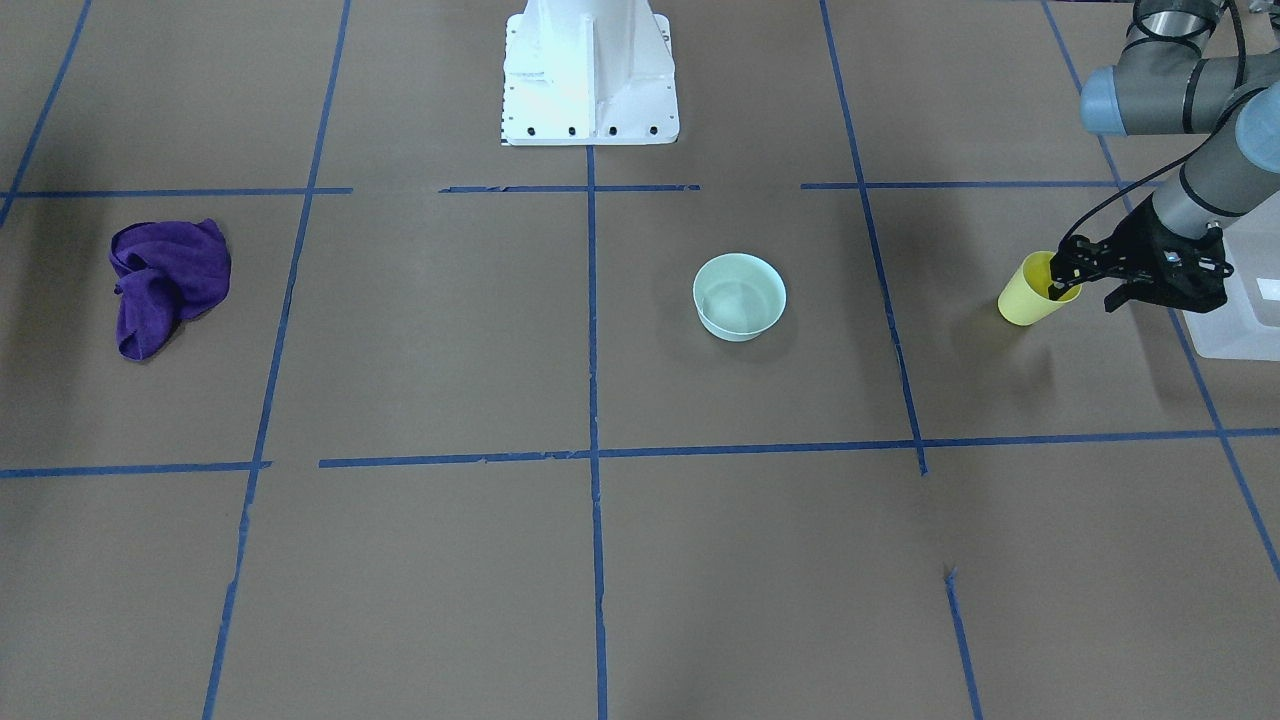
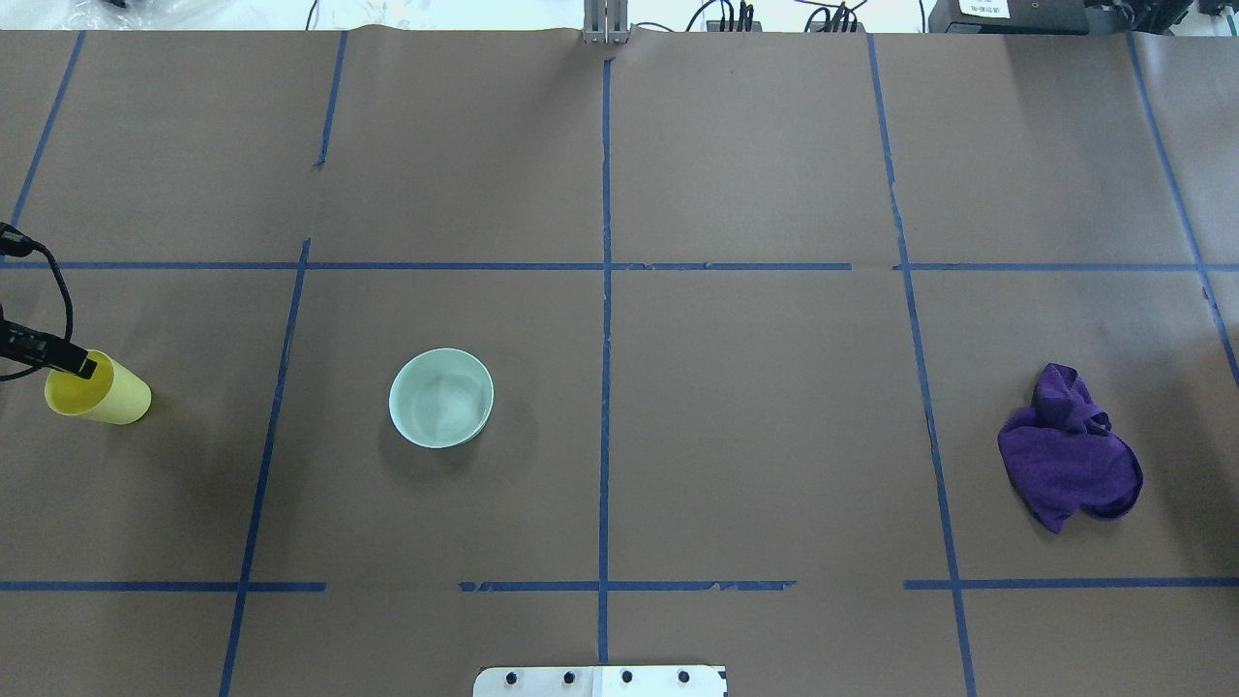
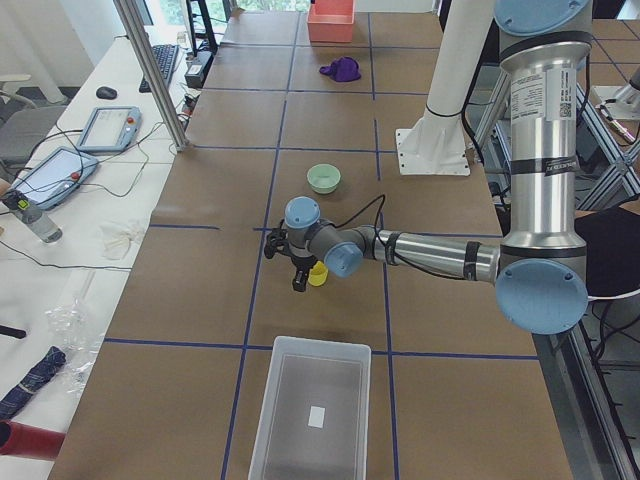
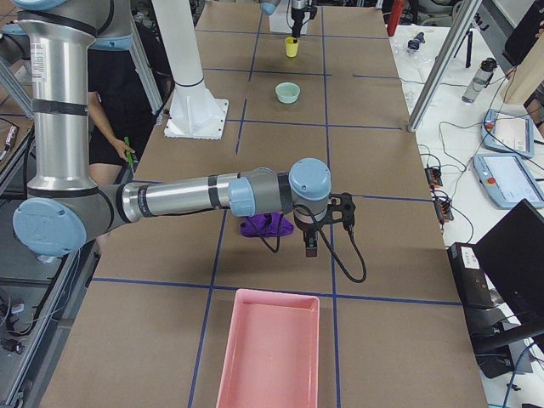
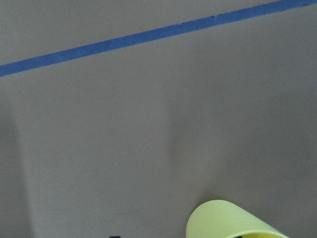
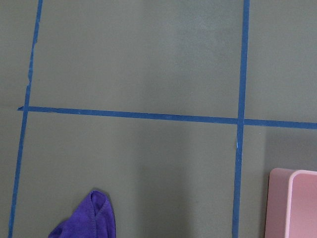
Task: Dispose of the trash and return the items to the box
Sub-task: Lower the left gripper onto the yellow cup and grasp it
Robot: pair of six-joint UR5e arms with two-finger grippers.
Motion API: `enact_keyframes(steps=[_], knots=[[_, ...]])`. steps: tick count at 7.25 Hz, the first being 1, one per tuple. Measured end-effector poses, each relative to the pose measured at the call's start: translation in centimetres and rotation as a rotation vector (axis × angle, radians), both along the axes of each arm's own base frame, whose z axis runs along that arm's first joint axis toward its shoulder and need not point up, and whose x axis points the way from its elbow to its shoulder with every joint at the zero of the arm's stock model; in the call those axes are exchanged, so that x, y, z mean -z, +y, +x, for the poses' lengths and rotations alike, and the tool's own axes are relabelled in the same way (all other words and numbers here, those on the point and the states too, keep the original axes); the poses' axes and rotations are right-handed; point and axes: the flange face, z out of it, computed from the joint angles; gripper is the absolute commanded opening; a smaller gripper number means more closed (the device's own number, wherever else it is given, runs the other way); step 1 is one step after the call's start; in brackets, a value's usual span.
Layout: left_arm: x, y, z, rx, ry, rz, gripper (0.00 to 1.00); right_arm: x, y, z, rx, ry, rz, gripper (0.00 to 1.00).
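Right now my left gripper (image 1: 1066, 280) is closing on the rim of the yellow cup (image 1: 1030, 295), with one finger dipping into its mouth and the other outside the wall. The cup is outside the box (image 1: 1238, 335), near it. I cannot tell whether its base touches the table (image 1: 700, 560).

My left wrist camera catches only a curved slice of the cup's wall at its bottom edge. The overhead view cuts off nearly all of that gripper, leaving one black fingertip (image 2: 85, 367) at the rim. Only a corner of the box shows in the front view, partly behind my wrist.

Farther out, a pale green bowl (image 1: 740, 297) stands toward the table's middle, well apart from the cup. A purple cloth (image 1: 168, 283) lies crumpled at the far end. My right gripper (image 4: 310, 246) hangs pointing down just beside that cloth, near a pink tray (image 4: 269, 357). It shows only from the side, with its fingers wide open.
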Motion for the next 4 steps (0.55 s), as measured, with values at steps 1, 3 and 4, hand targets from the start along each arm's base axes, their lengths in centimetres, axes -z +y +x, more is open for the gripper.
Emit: enact_keyframes(steps=[1, 3, 4], knots=[[0.00, 0.10, 0.10, -0.003, 0.001, -0.001, 0.34, 0.00, 0.00, 0.00, 0.000, 0.000, 0.000, 1.00], [0.05, 0.35, 0.53, -0.015, 0.003, 0.000, 0.00, 0.01, -0.01, -0.05, 0.001, 0.000, 0.000, 1.00], [0.28, 0.48, 0.62, -0.022, 0.008, 0.003, 0.00, -0.04, -0.01, -0.06, 0.001, 0.000, 0.000, 1.00]])
